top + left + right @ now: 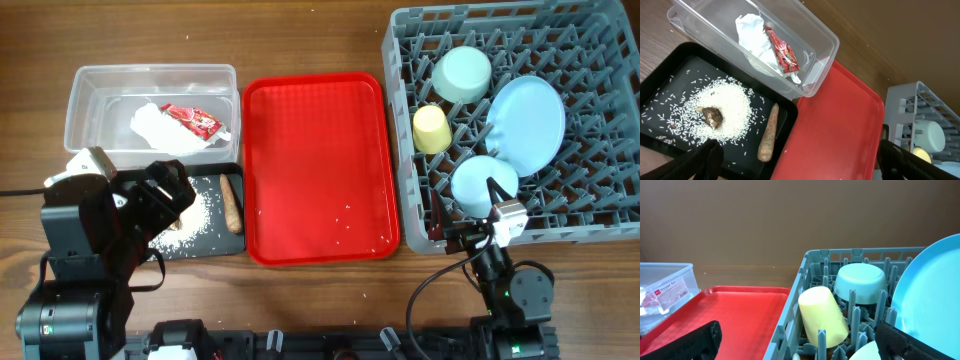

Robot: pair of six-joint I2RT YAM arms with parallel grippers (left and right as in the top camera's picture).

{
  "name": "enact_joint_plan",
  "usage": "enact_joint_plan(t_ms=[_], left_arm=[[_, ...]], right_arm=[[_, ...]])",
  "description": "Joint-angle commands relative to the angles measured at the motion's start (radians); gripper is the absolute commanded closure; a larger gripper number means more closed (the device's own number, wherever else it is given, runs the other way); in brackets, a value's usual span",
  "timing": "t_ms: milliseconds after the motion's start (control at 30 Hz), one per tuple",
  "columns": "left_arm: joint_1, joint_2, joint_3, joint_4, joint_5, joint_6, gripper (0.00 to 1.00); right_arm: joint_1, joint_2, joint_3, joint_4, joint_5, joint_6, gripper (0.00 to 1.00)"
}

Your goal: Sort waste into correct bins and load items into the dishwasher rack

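The clear tub (80,90) holds the white napkin (757,42) and red wrapper (782,52). The black tray (665,80) holds white crumbs (730,107) with a brown lump (712,116) and the brown stick (768,140). The grey rack (600,140) holds the pale green bowl (462,73), yellow cup (431,129), blue plate (527,120) and small blue bowl (480,182). My left gripper (805,162) is open and empty above the black tray's far edge. My right gripper (802,345) is open and empty at the rack's front edge, near the cup (822,315).
The flat red serving tray (315,170) lies between the bins and the rack, with a few white crumbs on it. Bare wooden table runs along the front and far left. A black cable trails at the left edge.
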Motion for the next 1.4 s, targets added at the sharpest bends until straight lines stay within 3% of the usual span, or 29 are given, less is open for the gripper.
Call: enact_joint_plan(t_ms=[0,1033,1367], left_arm=[[0.009,-0.003,-0.001,0.002,-0.01,0.011,0.0],[0.008,-0.016,-0.003,-0.001,-0.01,0.011,0.0],[0.007,-0.36,-0.004,-0.037,-0.037,0.012,0.0]], right_arm=[[-0.003,-0.008,-0.001,0.005,-0.016,-0.004,0.0],[-0.003,-0.008,-0.001,0.005,-0.016,-0.003,0.0],[-0.003,-0.008,-0.001,0.005,-0.016,-0.003,0.0]])
